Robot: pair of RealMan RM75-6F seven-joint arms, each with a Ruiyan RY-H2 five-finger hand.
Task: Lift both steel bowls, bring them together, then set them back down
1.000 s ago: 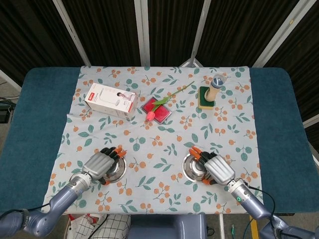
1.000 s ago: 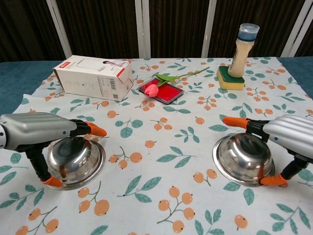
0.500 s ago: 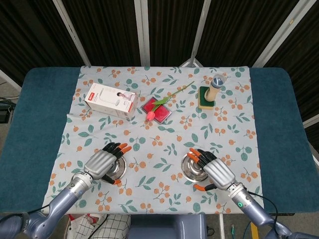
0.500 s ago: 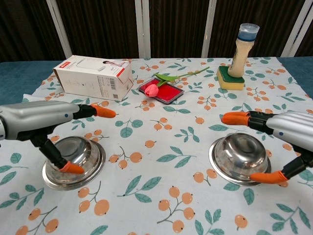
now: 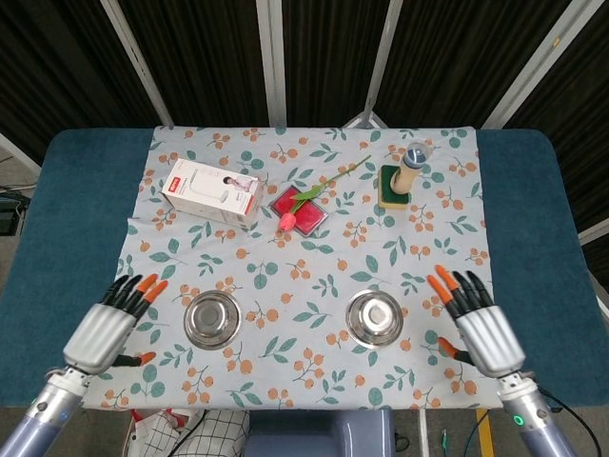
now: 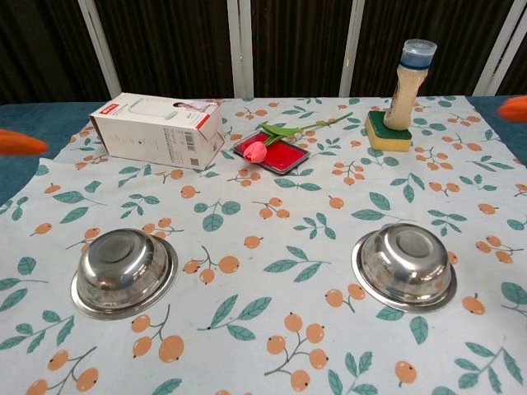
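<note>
Two steel bowls rest upside down on the flowered cloth, apart from each other: the left bowl [image 5: 212, 319] [image 6: 124, 270] and the right bowl [image 5: 374, 317] [image 6: 404, 265]. My left hand [image 5: 105, 328] hovers open to the left of the left bowl, fingers spread, holding nothing. My right hand [image 5: 481, 330] is open to the right of the right bowl, also empty. In the chest view only an orange fingertip [image 6: 20, 142] shows at the left edge and another fingertip [image 6: 514, 108] at the right edge.
A white carton [image 5: 211, 191] lies at the back left. A red tray with a pink tulip [image 5: 298, 211] sits at the back centre. A bottle on a sponge [image 5: 403, 176] stands at the back right. Blue table surface [image 5: 57, 238] flanks the cloth.
Both hands have let go of the bowls and drawn outward to the sides, left hand leftward, right hand rightward. The bowls now stand uncovered on the cloth.
</note>
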